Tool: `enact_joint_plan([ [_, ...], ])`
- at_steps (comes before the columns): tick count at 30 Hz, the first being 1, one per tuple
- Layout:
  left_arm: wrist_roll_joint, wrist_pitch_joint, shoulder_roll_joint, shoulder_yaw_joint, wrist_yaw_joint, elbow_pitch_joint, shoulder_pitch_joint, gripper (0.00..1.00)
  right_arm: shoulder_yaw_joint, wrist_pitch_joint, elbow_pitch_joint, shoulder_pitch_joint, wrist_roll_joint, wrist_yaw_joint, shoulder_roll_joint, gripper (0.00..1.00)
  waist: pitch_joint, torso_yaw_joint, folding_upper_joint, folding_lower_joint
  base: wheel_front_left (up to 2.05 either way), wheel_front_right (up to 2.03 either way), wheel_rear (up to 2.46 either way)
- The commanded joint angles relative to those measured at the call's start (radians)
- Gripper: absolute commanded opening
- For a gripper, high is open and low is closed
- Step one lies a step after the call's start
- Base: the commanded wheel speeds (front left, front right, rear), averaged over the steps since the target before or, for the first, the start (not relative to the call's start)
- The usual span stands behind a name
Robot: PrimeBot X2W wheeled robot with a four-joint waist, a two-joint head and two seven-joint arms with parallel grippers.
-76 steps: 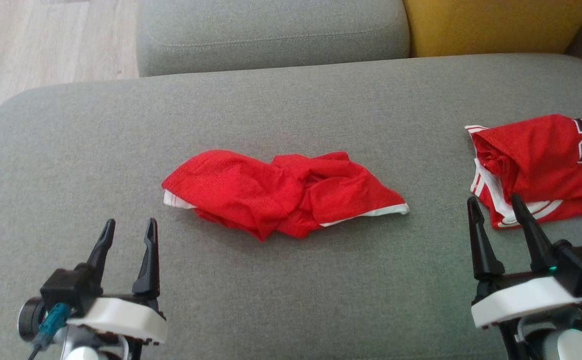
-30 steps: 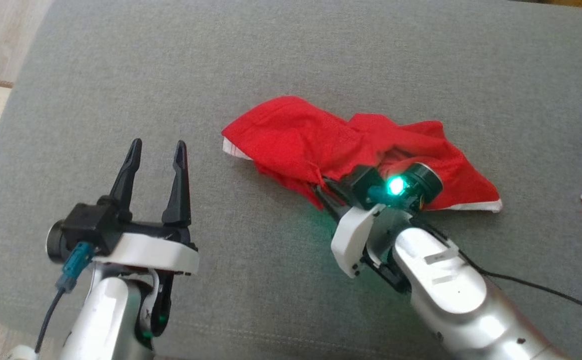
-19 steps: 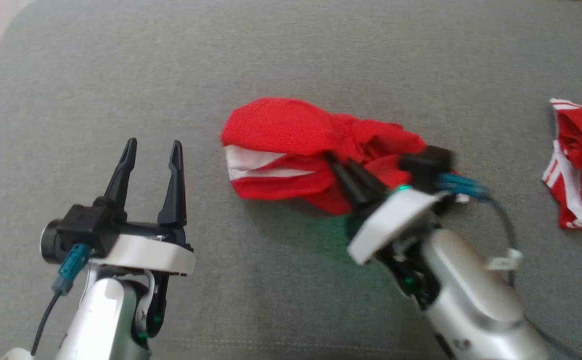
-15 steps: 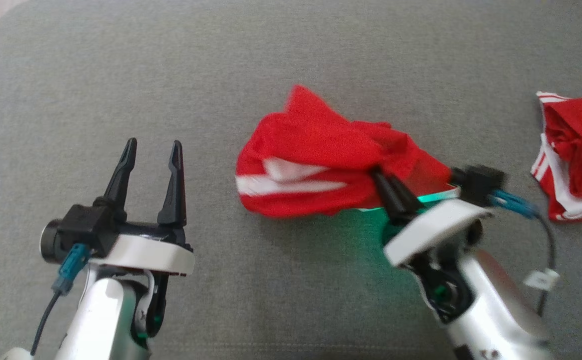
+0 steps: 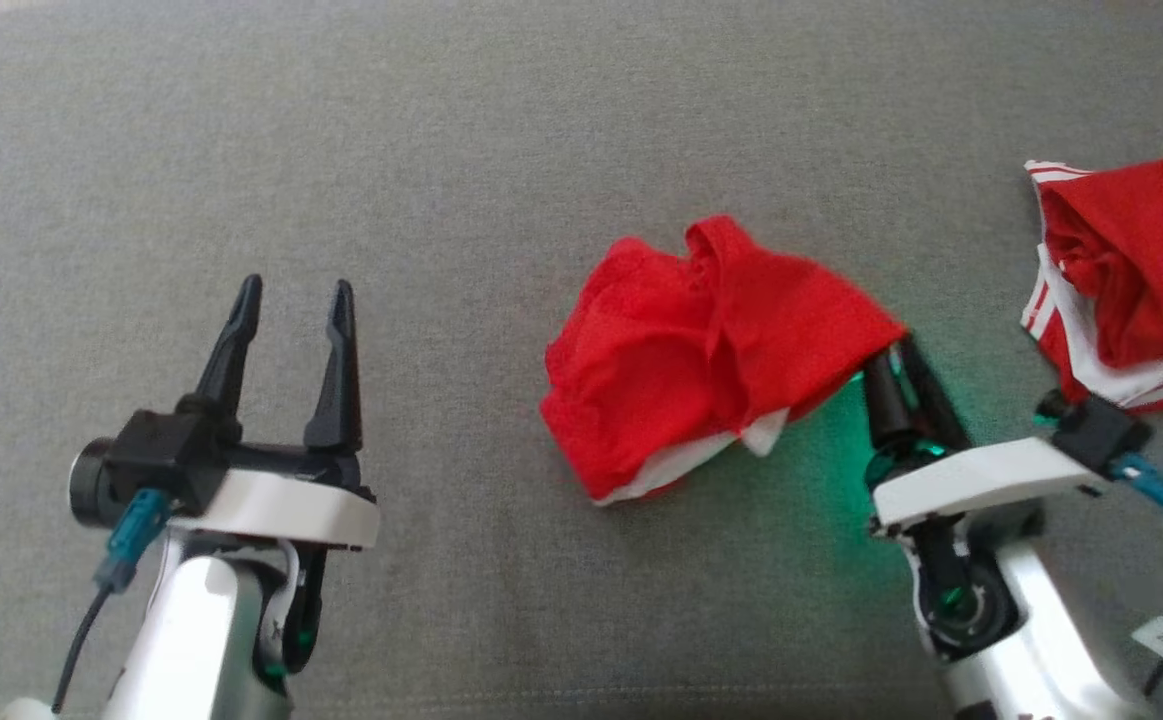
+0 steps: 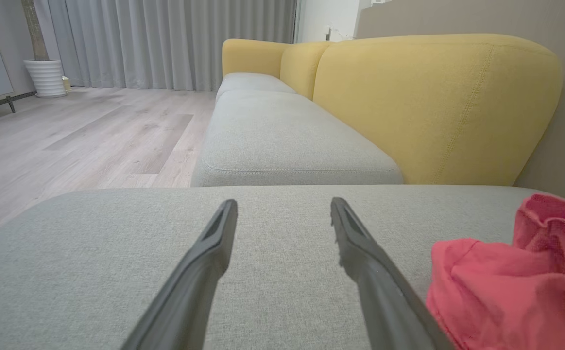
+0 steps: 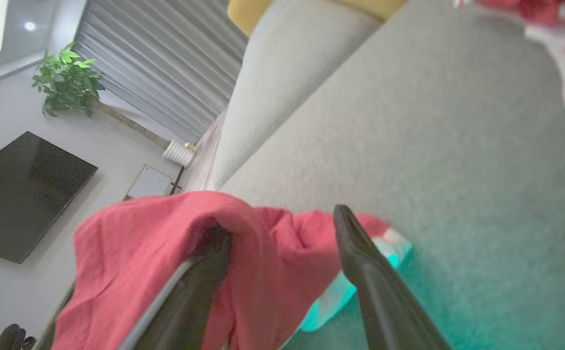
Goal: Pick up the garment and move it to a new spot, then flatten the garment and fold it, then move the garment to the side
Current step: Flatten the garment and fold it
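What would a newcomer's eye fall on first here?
The crumpled red garment on the grey couch seat, right of centre, draws the eye first. The right gripper sits open at its right edge in a green glow, cloth draped over one finger; a second red-and-white garment lies at far right.

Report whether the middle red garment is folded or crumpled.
Crumpled. The garment lies in a rumpled heap on the sofa, ridges across it, white trim poking out below.

Grey sofa [image 5: 441, 130], yellow backrest [image 6: 433, 102], striped jersey [image 5: 1141, 230]
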State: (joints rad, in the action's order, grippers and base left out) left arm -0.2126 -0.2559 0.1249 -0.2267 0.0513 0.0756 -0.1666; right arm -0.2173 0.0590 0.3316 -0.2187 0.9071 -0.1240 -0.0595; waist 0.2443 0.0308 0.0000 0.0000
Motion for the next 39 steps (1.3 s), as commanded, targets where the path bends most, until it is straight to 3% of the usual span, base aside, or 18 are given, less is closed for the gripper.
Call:
enact_joint_plan([
  [1, 0.010, -0.006, 0.014, 0.042, -0.005, -0.030, -0.010, 1.00, -0.003, 0.028, -0.052, -0.025, -0.042, -0.007, 0.000, 1.00, -0.004, -0.004, 0.0000, 0.0000, 0.00, 0.00, 0.00],
  [9, 0.008, -0.006, 0.020, 0.055, 0.000, -0.031, 0.014, 1.00, 0.096, 0.051, -0.202, 0.007, -0.358, -0.007, -0.050, 1.00, -0.033, -0.015, 0.0000, 0.0000, 0.00, 0.00, 0.00],
  [20, 0.000, -0.006, 0.017, 0.058, 0.005, -0.032, 0.056, 1.00, 0.129, -0.108, -0.397, 0.145, -0.703, -0.007, -0.054, 1.00, -0.079, -0.018, 0.0000, 0.0000, 0.00, 0.00, 0.00],
  [29, -0.006, -0.006, 0.020, 0.056, 0.015, -0.032, 0.104, 1.00, 0.135, -0.166, -0.476, 0.260, -0.800, -0.007, -0.065, 1.00, -0.123, -0.028, 0.0000, 0.0000, 0.00, 0.00, 0.00],
  [39, -0.014, 0.010, 0.022, 0.048, 0.030, -0.051, 0.151, 1.00, 0.149, -0.154, -0.588, 0.291, -0.811, -0.007, -0.041, 1.00, -0.166, -0.036, 0.0000, 0.0000, 0.00, 0.00, 0.00],
])
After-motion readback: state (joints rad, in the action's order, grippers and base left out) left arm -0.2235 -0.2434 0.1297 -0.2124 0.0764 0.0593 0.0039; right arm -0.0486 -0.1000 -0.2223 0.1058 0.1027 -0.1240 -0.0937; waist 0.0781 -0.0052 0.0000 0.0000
